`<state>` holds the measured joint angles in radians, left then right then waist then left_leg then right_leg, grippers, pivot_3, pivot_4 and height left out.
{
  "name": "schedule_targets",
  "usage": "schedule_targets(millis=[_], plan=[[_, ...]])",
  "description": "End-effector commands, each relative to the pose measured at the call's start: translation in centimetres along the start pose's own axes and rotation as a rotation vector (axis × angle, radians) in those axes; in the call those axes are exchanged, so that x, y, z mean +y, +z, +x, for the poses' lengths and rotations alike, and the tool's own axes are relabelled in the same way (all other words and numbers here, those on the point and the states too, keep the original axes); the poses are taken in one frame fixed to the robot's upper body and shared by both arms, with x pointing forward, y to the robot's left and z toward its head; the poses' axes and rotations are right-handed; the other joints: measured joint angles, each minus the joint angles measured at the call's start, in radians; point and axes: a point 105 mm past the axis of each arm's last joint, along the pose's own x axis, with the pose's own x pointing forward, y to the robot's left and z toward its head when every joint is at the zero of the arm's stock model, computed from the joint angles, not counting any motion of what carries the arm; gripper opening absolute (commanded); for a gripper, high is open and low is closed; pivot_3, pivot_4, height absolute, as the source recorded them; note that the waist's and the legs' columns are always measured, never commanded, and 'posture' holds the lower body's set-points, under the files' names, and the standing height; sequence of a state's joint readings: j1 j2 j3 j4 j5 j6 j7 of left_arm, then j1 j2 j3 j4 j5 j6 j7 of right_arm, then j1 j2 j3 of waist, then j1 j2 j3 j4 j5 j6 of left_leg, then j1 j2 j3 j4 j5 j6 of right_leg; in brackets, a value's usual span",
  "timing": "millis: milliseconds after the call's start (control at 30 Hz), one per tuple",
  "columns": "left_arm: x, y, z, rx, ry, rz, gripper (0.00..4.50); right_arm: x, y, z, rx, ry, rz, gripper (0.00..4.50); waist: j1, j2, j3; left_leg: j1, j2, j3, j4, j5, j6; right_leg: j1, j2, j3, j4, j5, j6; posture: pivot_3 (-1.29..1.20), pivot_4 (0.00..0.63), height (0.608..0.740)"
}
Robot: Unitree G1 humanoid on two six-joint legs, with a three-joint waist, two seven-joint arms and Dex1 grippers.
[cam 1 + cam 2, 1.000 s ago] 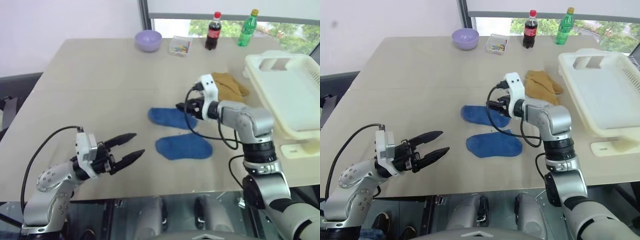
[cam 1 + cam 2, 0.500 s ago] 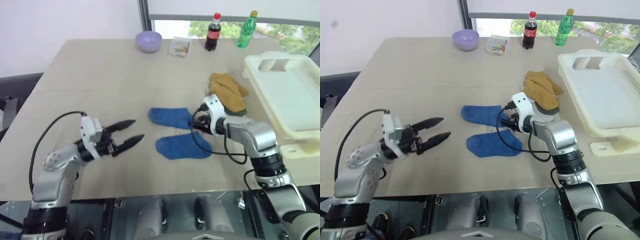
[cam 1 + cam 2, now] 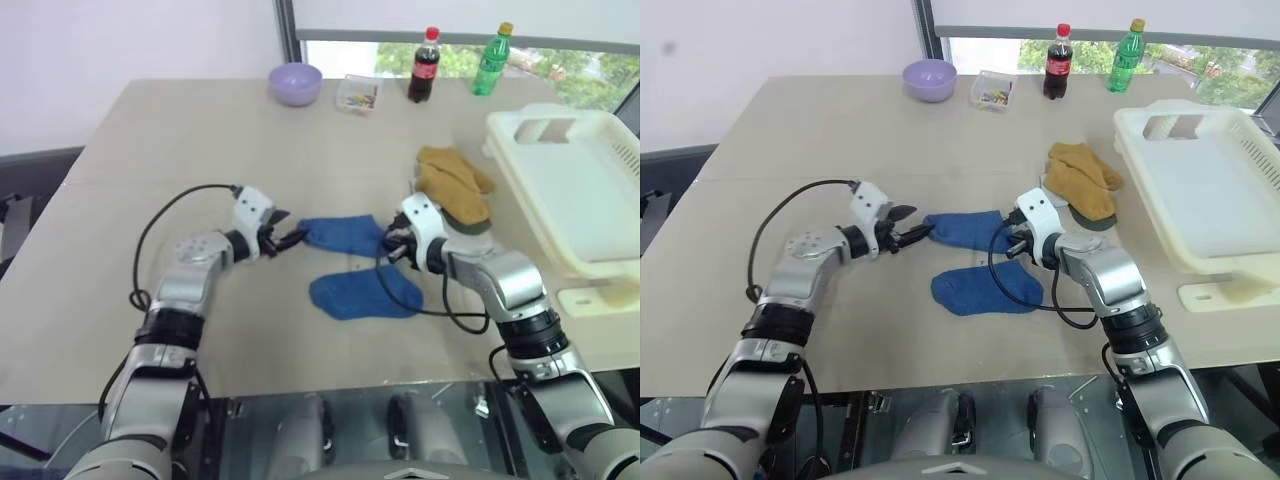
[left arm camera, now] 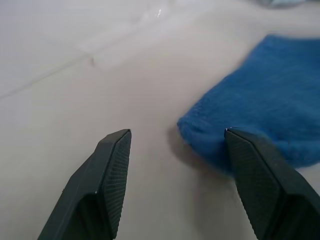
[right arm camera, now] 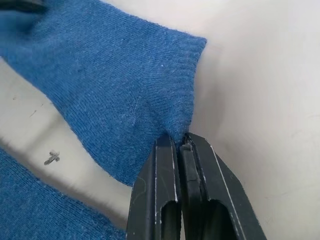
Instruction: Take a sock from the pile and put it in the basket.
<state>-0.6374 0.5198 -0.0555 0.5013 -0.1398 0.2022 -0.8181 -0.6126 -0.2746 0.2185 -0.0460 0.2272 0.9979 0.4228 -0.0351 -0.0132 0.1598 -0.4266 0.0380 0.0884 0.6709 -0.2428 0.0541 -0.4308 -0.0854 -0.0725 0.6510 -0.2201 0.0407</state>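
- Desk (image 3: 200, 150): beige top, carries all items.
- Sock (image 3: 345, 234), royal blue, lies flat near desk centre; a second blue sock (image 3: 365, 293) lies just at its 6 o'clock, apart from it.
- Right claw (image 5: 181, 145): fingers pressed together, pinching the ribbed cuff corner of the sock at its 3 o'clock end.
- Left claw (image 4: 177, 137): fingers spread, at the sock's 9 o'clock end; one fingertip (image 4: 245, 150) over the toe edge, the other over bare desk. Contact cannot be told.
- Pile (image 3: 455, 185): mustard-yellow socks with a grey-white bit beneath, at 2 o'clock from the sock, near the right claw.
- Basket (image 3: 570, 190): cream-white, slotted, at the desk's 3 o'clock edge.
- Far edge, 12 o'clock: lilac bowl (image 3: 295, 82), small clear box (image 3: 358, 92), cola bottle (image 3: 424, 64), green bottle (image 3: 489, 58).
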Motion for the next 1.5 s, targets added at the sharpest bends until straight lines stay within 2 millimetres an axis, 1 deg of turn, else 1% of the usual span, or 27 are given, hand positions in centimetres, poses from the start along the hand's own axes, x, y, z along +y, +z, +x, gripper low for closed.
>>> schedule_targets(millis=[33, 100, 167, 267, 300, 333, 367, 400, 433, 467, 633, 700, 767, 800, 833, 900, 1033, 1067, 1133, 1200, 1267, 1333, 1400, 1500], plan=[[-0.6, -1.6, 0.3, 0.090, -0.058, -0.013, 3.17, -0.1, -1.2, 0.3, 0.034, -0.020, 0.004, 0.06, 0.000, 0.000, 0.000, 0.001, 0.000, 0.001, 0.000, 0.000, 0.000, 0.000, 0.000, 0.001, 0.001, 0.000, 0.000, 0.00, 0.150, 0.733], [-0.8, -1.6, 0.3, 0.097, -0.080, -0.037, 3.17, -0.1, -1.1, 0.3, 0.032, -0.025, 0.003, 0.06, 0.000, -0.001, -0.001, 0.003, 0.000, 0.002, 0.000, 0.000, 0.000, 0.001, 0.000, 0.002, 0.003, 0.000, 0.000, 0.00, 0.150, 0.733], [-1.1, -1.6, 0.3, 0.113, -0.110, -0.019, 3.17, -0.1, -1.1, 0.4, 0.030, -0.028, 0.002, 0.06, 0.000, -0.001, -0.001, 0.005, 0.000, 0.002, 0.000, 0.000, 0.000, 0.003, -0.001, 0.003, 0.003, 0.000, 0.000, 0.00, 0.150, 0.733], [-1.5, -1.6, 0.3, 0.117, -0.146, -0.061, 2.45, 0.0, -1.2, 0.5, 0.029, -0.032, -0.004, 0.00, 0.000, -0.001, -0.001, 0.008, 0.001, 0.003, 0.000, -0.002, 0.003, 0.005, -0.001, 0.004, 0.003, 0.000, 0.000, 0.00, 0.150, 0.733], [-1.7, -1.7, 0.2, 0.123, -0.161, -0.066, 2.02, 0.0, -1.2, 0.5, 0.028, -0.032, -0.007, 0.00, 0.000, -0.001, -0.001, 0.009, 0.001, 0.003, 0.000, -0.002, 0.003, 0.005, -0.001, 0.004, 0.003, 0.000, 0.000, 0.00, 0.150, 0.733], [-1.9, -1.8, 0.1, 0.130, -0.167, -0.068, 1.47, 0.0, -1.1, 0.5, 0.026, -0.033, -0.008, 0.00, 0.000, -0.001, -0.001, 0.010, 0.001, 0.003, 0.000, -0.002, 0.003, 0.006, -0.001, 0.004, 0.003, 0.000, 0.000, 0.00, 0.150, 0.733], [-2.0, -2.0, -0.1, 0.137, -0.172, -0.066, 1.18, 0.1, -1.1, 0.5, 0.024, -0.032, -0.008, 0.00, 0.000, -0.001, -0.001, 0.010, 0.001, 0.003, 0.000, -0.002, 0.004, 0.006, -0.001, 0.004, 0.004, 0.000, 0.000, 0.00, 0.150, 0.733], [-2.1, -2.1, -0.2, 0.142, -0.176, -0.068, 0.64, 0.1, -1.0, 0.6, 0.022, -0.033, -0.008, 0.00, 0.000, -0.001, -0.001, 0.010, 0.001, 0.003, 0.000, -0.002, 0.004, 0.006, -0.001, 0.004, 0.004, 0.000, 0.000, 0.00, 0.150, 0.733], [-2.2, -2.2, -0.3, 0.146, -0.178, -0.070, 0.28, 0.0, -0.9, 0.5, 0.018, -0.035, -0.012, 0.00, 0.000, -0.001, -0.001, 0.011, 0.001, 0.003, 0.000, -0.002, 0.004, 0.006, -0.001, 0.004, 0.004, 0.000, 0.000, 0.00, 0.150, 0.733], [-2.2, -2.2, -0.5, 0.146, -0.174, -0.071, 0.10, 0.0, -0.7, 0.5, 0.012, -0.039, -0.016, 0.00, -0.001, -0.001, -0.001, 0.011, 0.001, 0.003, 0.000, -0.002, 0.004, 0.006, -0.001, 0.005, 0.004, 0.000, 0.000, 0.00, 0.150, 0.733], [-2.1, -1.4, -1.3, 0.085, -0.132, -0.109, 0.10, -0.3, 0.4, -0.1, -0.030, -0.037, -0.009, 0.00, -0.003, -0.001, -0.001, 0.011, 0.001, 0.004, 0.000, -0.002, 0.004, 0.006, -0.001, 0.005, 0.005, 0.000, 0.000, 0.00, 0.150, 0.733], [-2.8, -0.1, -2.1, -0.011, -0.154, -0.157, 0.10, -0.2, 1.0, -0.8, -0.051, -0.025, 0.012, 0.00, -0.004, 0.000, 0.000, 0.011, 0.001, 0.004, 0.000, -0.002, 0.004, 0.006, -0.001, 0.006, 0.005, 0.000, 0.000, 0.00, 0.150, 0.733], [-4.1, 1.4, -3.3, -0.119, -0.205, -0.214, 0.10, -0.2, 1.7, -1.7, -0.071, -0.014, 0.016, 0.00, -0.003, -0.001, 0.000, 0.010, 0.001, 0.004, 0.000, -0.002, 0.003, 0.005, -0.002, 0.007, 0.005, 0.000, 0.000, 0.00, 0.150, 0.733], [-4.6, 1.9, -3.9, -0.147, -0.221, -0.246, 0.10, -0.1, 2.0, -2.2, -0.079, -0.006, 0.018, 0.00, -0.003, -0.001, 0.000, 0.009, 0.001, 0.005, 0.000, -0.002, 0.003, 0.004, -0.002, 0.007, 0.005, 0.000, 0.000, 0.00, 0.150, 0.733], [-5.0, 2.1, -4.5, -0.164, -0.231, -0.270, 0.10, 0.0, 2.3, -2.8, -0.087, 0.003, 0.023, 0.00, -0.002, -0.001, 0.000, 0.007, 0.001, 0.005, 0.000, -0.001, 0.001, 0.002, -0.002, 0.007, 0.005, 0.000, 0.000, 0.00, 0.150, 0.733], [-5.6, 1.9, -5.7, -0.172, -0.227, -0.316, 0.10, 0.1, 2.7, -3.8, -0.098, 0.020, 0.040, 0.00, -0.001, -0.001, 0.000, 0.002, 0.001, 0.004, 0.000, 0.000, 0.000, -0.002, -0.003, 0.007, 0.005, 0.000, 0.000, 0.00, 0.150, 0.733], [-6.5, 1.8, -7.9, -0.195, -0.218, -0.422, 0.10, 1.1, 3.2, -6.1, -0.101, 0.083, 0.074, 0.00, 0.002, -0.001, 0.000, 0.002, 0.001, 0.003, 0.000, 0.000, 0.000, -0.002, -0.003, 0.005, 0.005, 0.000, 0.000, 0.00, 0.150, 0.733], [-6.8, 1.9, -8.5, -0.200, -0.221, -0.444, 0.10, 1.5, 3.1, -6.8, -0.096, 0.108, 0.079, 0.00, 0.002, -0.001, 0.000, 0.002, 0.001, 0.003, 0.000, -0.002, 0.003, -0.002, -0.003, 0.005, 0.005, 0.000, 0.000, 0.00, 0.150, 0.733], [-7.5, 1.9, -9.4, -0.195, -0.224, -0.482, 0.10, 2.1, 2.5, -8.1, -0.069, 0.139, 0.074, 0.00, 0.006, -0.001, 0.000, 0.002, 0.001, 0.002, 0.000, -0.002, 0.004, -0.002, -0.003, 0.005, 0.005, 0.000, 0.000, 0.00, 0.150, 0.733], [-8.0, 1.8, -9.9, -0.182, -0.228, -0.511, 0.10, 2.3, 1.7, -9.0, -0.031, 0.154, 0.088, 0.00, 0.009, -0.001, 0.000, 0.002, 0.001, 0.001, 0.000, -0.003, 0.004, -0.001, -0.003, 0.004, 0.004, 0.000, 0.000, 0.00, 0.150, 0.733], [-9.1, 1.5, -10.2, -0.162, -0.256, -0.537, 0.10, 2.4, 0.7, -9.8, 0.006, 0.160, 0.105, 0.00, 0.015, -0.001, 0.000, 0.002, 0.001, 0.001, 0.000, -0.003, 0.004, -0.001, -0.003, 0.004, 0.004, 0.000, 0.000, 0.00, 0.150, 0.733], [-10.0, 0.8, -9.8, -0.134, -0.265, -0.534, 0.10, 2.4, -0.3, -10.3, 0.038, 0.164, 0.114, 0.00, 0.020, -0.001, 0.000, 0.002, 0.000, 0.001, 0.000, -0.003, 0.004, -0.001, -0.003, 0.004, 0.004, -0.001, -0.001, 0.00, 0.150, 0.733], [-10.6, 0.3, -9.3, -0.118, -0.271, -0.533, 0.10, 2.3, -1.1, -10.4, 0.061, 0.155, 0.129, 0.00, 0.024, -0.001, 0.000, 0.002, 0.000, 0.001, 0.000, -0.003, 0.004, -0.001, -0.003, 0.004, 0.004, -0.001, -0.001, 0.00, 0.150, 0.733], [-11.1, 0.0, -8.8, -0.113, -0.270, -0.535, 0.10, 2.2, -1.8, -10.4, 0.091, 0.135, 0.129, 0.00, 0.024, -0.001, 0.000, 0.002, 0.000, 0.001, 0.000, -0.003, 0.005, -0.001, -0.003, 0.004, 0.003, -0.002, -0.004, 0.00, 0.150, 0.733]])
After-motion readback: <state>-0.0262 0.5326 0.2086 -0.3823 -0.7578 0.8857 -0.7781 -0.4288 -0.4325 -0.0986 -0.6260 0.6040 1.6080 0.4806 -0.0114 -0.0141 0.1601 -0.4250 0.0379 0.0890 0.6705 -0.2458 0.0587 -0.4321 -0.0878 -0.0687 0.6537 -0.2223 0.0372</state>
